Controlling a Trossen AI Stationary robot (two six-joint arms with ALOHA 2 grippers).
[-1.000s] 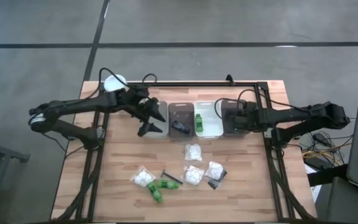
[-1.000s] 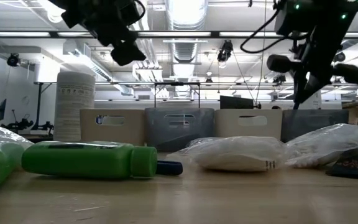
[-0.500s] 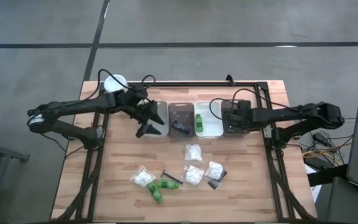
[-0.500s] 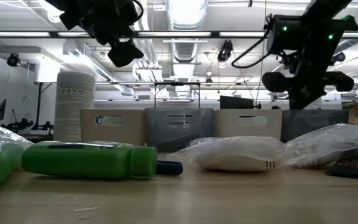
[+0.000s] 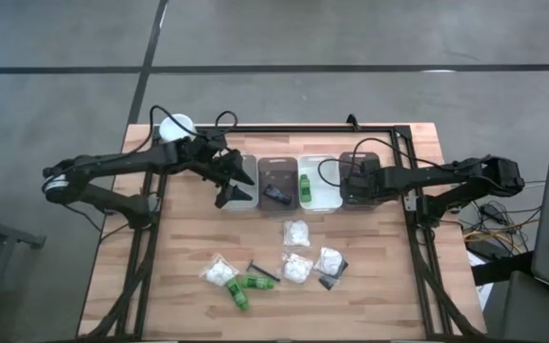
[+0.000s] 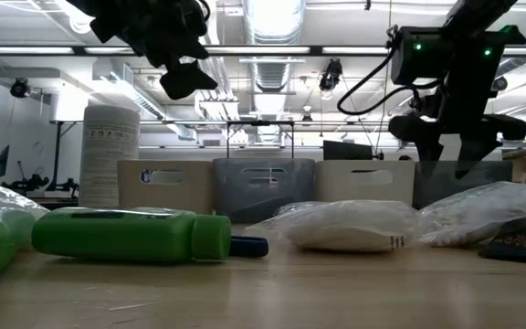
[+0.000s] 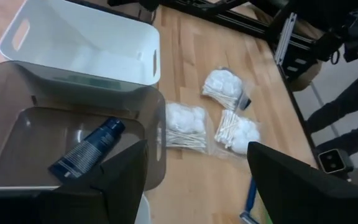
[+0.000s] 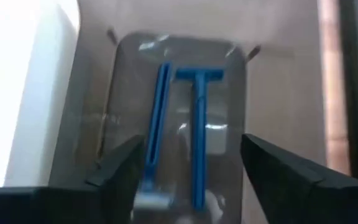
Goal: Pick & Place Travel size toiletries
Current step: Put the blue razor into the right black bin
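My right gripper hangs open over the far-right grey tray. Two blue razors lie inside on the tray's bottom, below the fingers and untouched. My left gripper stands open above the leftmost tray, holding nothing. A dark tube lies in the second tray, and a green bottle lies in the white tray. Clear packets of white puffs, green bottles, a dark stick and a black piece lie on the table nearer the front.
A tall white cylindrical container stands at the far left corner behind the left arm. The four trays stand side by side along the far part of the table. A black frame rail runs behind them. Bare wood lies between trays and loose items.
My right gripper has sunk a little toward the far-right grey tray and opened. The thin thing that hung from its shut fingers a second ago is gone from between them.
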